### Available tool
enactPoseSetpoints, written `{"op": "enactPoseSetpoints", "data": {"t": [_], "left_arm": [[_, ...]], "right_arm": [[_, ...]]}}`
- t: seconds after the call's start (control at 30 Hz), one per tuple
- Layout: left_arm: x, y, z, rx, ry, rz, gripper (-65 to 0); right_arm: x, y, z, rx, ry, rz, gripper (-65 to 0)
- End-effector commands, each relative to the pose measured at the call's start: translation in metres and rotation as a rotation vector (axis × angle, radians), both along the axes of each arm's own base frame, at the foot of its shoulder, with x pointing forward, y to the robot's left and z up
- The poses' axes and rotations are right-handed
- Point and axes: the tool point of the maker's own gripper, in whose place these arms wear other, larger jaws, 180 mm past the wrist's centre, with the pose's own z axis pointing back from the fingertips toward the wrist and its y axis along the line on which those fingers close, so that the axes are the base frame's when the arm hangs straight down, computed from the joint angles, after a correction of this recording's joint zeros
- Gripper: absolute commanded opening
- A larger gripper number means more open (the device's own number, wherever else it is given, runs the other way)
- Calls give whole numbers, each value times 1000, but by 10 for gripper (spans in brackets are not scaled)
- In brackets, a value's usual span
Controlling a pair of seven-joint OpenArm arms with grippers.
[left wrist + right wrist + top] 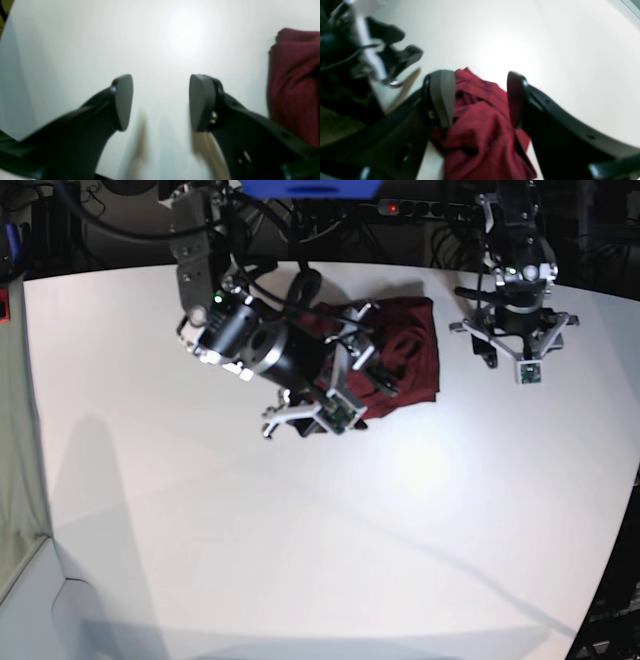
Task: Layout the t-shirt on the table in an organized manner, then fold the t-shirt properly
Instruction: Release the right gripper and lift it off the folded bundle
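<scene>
**Shirt bunched up, not yet laid flat**

Lies as a soft, wrinkly dark red shirt (400, 355) in a heap near the far side of the white table (300, 560). Needs spreading before any fold. Hangs right over the heap: right gripper (480, 100), jaws spread, cloth showing between them but not pinched. Waits just beside: left gripper (160, 102), jaws apart over bare smooth table, holding nothing.

Base view: high, looking down on whole desk (300, 530). Wrist views: close, along their fingers (122, 100) toward the desk. All three share the t-shirt (415, 355), 1 o'clock in base.
</scene>
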Motion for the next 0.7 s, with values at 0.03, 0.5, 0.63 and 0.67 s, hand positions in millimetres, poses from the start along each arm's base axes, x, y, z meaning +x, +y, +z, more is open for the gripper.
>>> {"op": "enactPoseSetpoints", "data": {"t": [0.03, 0.5, 0.63, 0.67], "left_arm": [[6, 3, 11, 16, -41, 0, -303], [7, 2, 9, 13, -36, -1, -303], [6, 4, 9, 14, -36, 2, -303], [6, 4, 9, 14, -36, 2, -303]], "right_arm": [[5, -4, 5, 23, -16, -12, -309], [-15, -3, -38, 2, 116, 0, -310], [-18, -2, -48, -3, 146, 5, -313], [-18, -2, -49, -3, 147, 5, -315]]}}
